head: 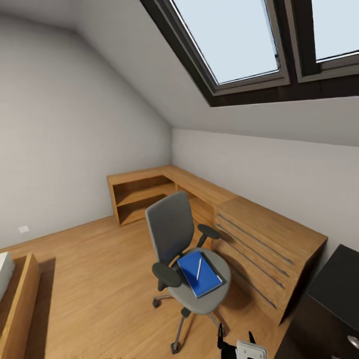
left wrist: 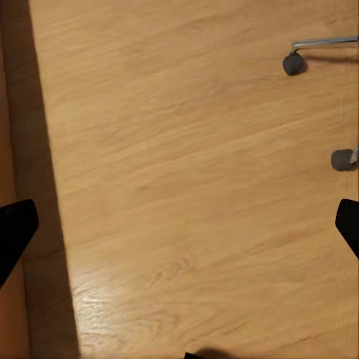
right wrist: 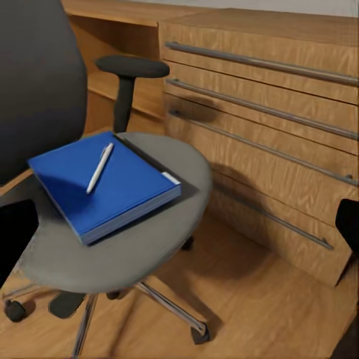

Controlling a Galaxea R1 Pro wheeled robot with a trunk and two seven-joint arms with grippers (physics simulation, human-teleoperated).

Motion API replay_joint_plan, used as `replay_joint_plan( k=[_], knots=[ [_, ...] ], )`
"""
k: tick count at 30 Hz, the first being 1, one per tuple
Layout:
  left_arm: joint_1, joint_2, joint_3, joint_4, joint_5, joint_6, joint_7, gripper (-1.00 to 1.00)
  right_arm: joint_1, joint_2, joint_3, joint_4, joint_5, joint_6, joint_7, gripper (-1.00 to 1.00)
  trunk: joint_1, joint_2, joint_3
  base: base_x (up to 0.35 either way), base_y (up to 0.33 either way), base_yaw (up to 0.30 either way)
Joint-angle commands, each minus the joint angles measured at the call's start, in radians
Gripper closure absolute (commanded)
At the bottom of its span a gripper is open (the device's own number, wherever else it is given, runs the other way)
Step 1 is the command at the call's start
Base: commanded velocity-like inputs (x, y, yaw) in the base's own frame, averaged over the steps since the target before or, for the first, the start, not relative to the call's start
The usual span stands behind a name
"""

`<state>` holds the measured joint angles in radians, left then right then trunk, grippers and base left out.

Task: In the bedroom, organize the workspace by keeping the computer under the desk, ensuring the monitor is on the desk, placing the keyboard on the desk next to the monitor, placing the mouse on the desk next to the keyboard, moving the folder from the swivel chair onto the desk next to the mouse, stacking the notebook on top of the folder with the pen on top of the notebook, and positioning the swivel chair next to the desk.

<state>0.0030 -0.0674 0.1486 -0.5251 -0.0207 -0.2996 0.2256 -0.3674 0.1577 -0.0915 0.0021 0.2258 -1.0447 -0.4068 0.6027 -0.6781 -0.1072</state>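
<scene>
Here, on the grey swivel chair seat (right wrist: 157, 224): a blue flat folder-and-notebook stack (right wrist: 105, 187) with a white pen (right wrist: 99, 167), long axis toward the wooden desk (right wrist: 262, 112). Right gripper (right wrist: 179, 239) nearer, released, facing it; left gripper (left wrist: 179, 224) spread over floor.

No readable text, label, brand or number appeared anywhere; the blue notebook (right wrist: 105, 187) cover was plain and unmarked.

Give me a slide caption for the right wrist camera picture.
A white pen lies on a blue notebook on the grey swivel chair seat, beside the wooden desk drawers.
</scene>
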Motion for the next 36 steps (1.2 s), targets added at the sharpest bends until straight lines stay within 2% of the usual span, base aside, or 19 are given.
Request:
replay_joint_plan(
  k=[1,4,9,26,36],
  knots=[
    [0.0,-0.001,0.004,-0.001,0.003,-0.002,0.0,-1.0,-0.001,0.0,-0.008,0.001,0.011,-0.002,-0.004,-1.0,0.001,-0.002,-0.002,0.041,0.126,0.287],
    [0.0,-0.003,0.004,-0.001,0.023,-0.002,0.0,-1.0,-0.001,0.0,-0.008,0.001,0.012,-0.002,-0.004,-1.0,0.001,-0.002,-0.002,0.024,0.072,0.287],
    [0.0,-0.004,0.002,-0.001,0.035,-0.003,-0.001,-1.0,-0.001,0.0,-0.008,0.001,0.012,-0.002,-0.004,-1.0,0.001,-0.002,-0.002,0.009,0.027,0.287],
    [0.0,-0.003,-0.007,0.001,0.033,-0.004,-0.002,-1.0,-0.001,0.0,-0.008,0.001,0.011,-0.002,-0.003,-1.0,0.001,-0.002,-0.003,0.001,0.003,0.28],
    [0.0,-0.003,-0.035,0.03,0.022,-0.004,0.0,-1.0,-0.001,-0.013,-0.007,0.002,0.012,-0.002,0.004,-1.0,0.001,-0.002,-0.005,0.0,0.0,0.079]
  ],
)
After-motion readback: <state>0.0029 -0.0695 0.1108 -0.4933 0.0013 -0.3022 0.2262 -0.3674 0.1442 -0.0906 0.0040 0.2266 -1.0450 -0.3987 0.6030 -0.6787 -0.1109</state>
